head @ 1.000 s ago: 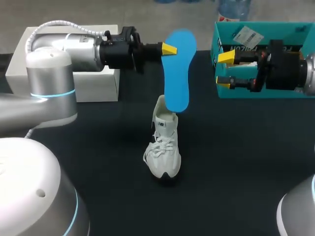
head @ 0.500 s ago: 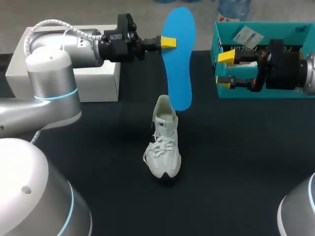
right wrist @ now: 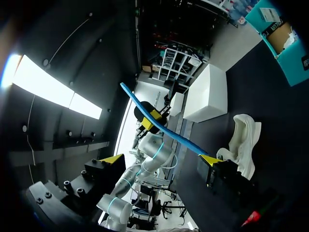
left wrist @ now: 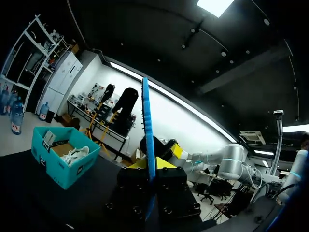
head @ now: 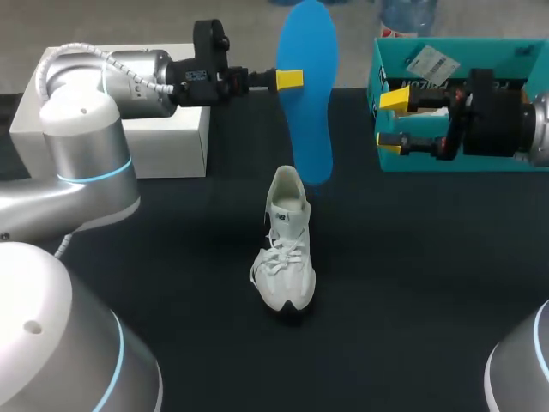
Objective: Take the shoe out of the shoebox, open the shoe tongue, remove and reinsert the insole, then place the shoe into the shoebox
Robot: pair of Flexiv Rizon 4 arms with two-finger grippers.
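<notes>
A white shoe stands upright on the black table, toe towards me. Above its heel hangs a blue insole, held on edge, with my left gripper shut on its side. In the left wrist view the insole rises edge-on from between that gripper's yellow tips. My right gripper stands open in front of the teal shoebox, apart from the insole. The right wrist view shows its own spread tips, the insole ahead and the shoe beyond.
A white box sits at the back left under my left arm. The teal shoebox holds another white shoe. Bare black tabletop lies around the standing shoe.
My left arm has raised the insole and turned it more upright, so its lower end has lifted away from the shoe's heel. The right arm and the shoe have stayed still.
</notes>
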